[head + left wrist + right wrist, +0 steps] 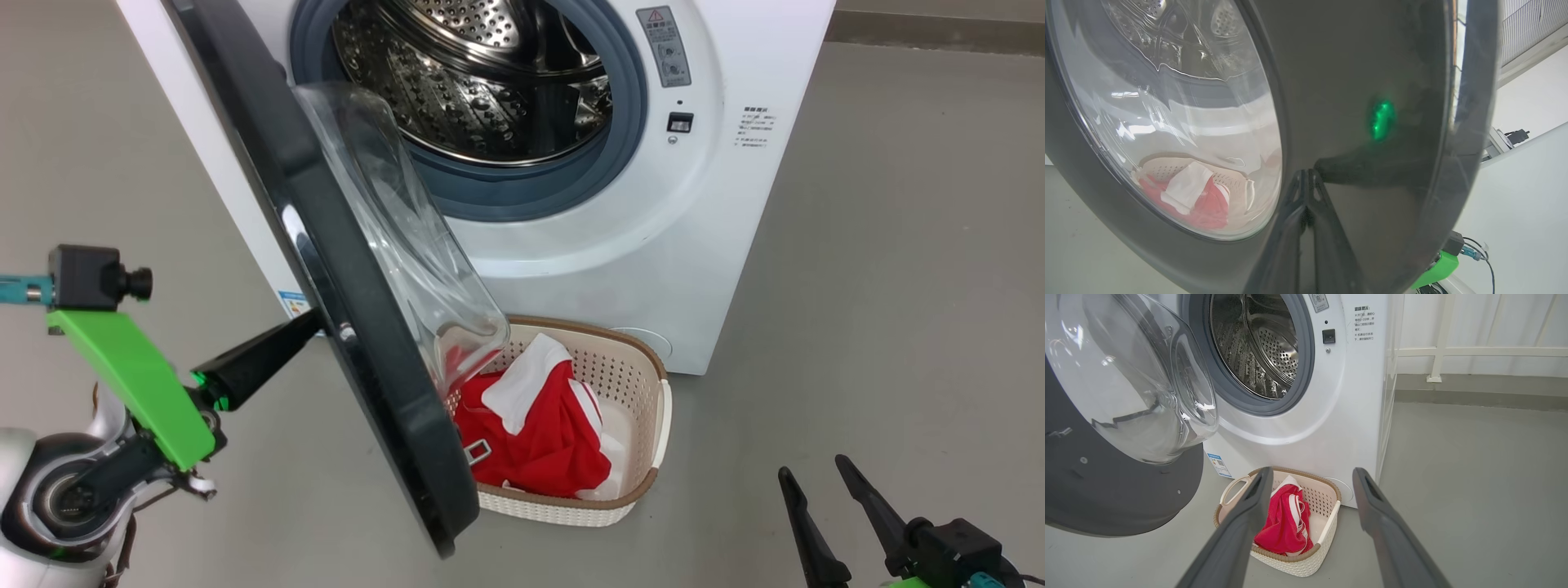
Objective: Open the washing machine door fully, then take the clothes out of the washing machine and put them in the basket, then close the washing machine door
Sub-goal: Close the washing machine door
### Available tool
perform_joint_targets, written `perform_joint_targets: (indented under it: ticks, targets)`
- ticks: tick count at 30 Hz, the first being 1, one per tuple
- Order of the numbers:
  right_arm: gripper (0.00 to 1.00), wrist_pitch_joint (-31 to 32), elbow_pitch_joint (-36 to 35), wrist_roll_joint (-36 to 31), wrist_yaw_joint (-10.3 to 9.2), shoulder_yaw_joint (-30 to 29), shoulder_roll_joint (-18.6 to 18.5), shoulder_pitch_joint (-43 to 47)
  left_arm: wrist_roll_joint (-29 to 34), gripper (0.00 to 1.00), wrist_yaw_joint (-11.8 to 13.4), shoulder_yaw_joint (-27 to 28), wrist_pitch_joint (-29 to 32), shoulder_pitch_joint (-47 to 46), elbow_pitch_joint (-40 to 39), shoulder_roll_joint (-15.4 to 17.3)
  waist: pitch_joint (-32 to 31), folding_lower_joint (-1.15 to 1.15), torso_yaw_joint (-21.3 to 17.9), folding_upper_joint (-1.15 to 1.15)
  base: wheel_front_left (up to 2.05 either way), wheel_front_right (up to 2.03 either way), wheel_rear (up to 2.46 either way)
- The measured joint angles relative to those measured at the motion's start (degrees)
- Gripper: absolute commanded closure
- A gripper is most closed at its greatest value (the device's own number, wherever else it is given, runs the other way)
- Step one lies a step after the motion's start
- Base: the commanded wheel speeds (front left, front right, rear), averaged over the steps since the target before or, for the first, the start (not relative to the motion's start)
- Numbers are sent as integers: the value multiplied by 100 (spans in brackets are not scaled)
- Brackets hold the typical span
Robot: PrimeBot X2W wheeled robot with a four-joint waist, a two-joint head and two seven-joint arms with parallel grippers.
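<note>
The washing machine door [371,384] stands partway open, swung out on its left-hand hinge, its bulging glass hanging over the left end of the basket [555,508] in my head view. The red-and-white clothes [539,441] lie heaped in that basket, which sits on the floor [898,286] just in front of the washing machine [735,204]. What I can see of the steel drum [473,90] holds nothing. By my reading the unloading is done and closing the door is the step in hand.

My left claw [312,325], fingers pressed together and pinching nothing, rests its tips on the outer face of the door's black ring. My right claw [812,469] hangs low and well apart, fingers spread and empty.

The next move calls for my left claw to back off the ring and open, leaving the door still to be swung round to the grey seal until it latches. The glass bowl should pass above the basket.
</note>
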Motion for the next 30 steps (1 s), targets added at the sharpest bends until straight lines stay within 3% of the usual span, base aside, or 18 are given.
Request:
perform_joint_targets:
  ticks: [10, 14, 17, 20, 30]
  targets:
    - [0, 0, 11, 0, 0, 29, 37, 4, -20, 100, -2, -170, -624, 316, 169, 162, -114, 0, 190, 0, 0, 0, 0]
    - [0, 0, 22, 1, 0, 47, 52, 8, -19, 77, -3, -181, -1078, 703, 286, 172, -203, 0, 304, 0, 0, 0, 0]
    - [0, 0, 34, 1, 0, 57, 63, 20, -21, 53, -3, -193, -1399, 1022, 377, 167, -268, 0, 409, 0, 0, 0, 0]
    - [0, 0, 46, 1, 0, 62, 82, 25, -74, 1, -3, -203, -1699, 1349, 461, 146, -335, 0, 510, 0, 0, 0, 0]
    - [0, 0, 77, 2, 0, 87, 131, 32, -162, 0, -3, -237, -2760, 2218, 779, -96, -459, 0, 757, 0, 0, 0, 0]
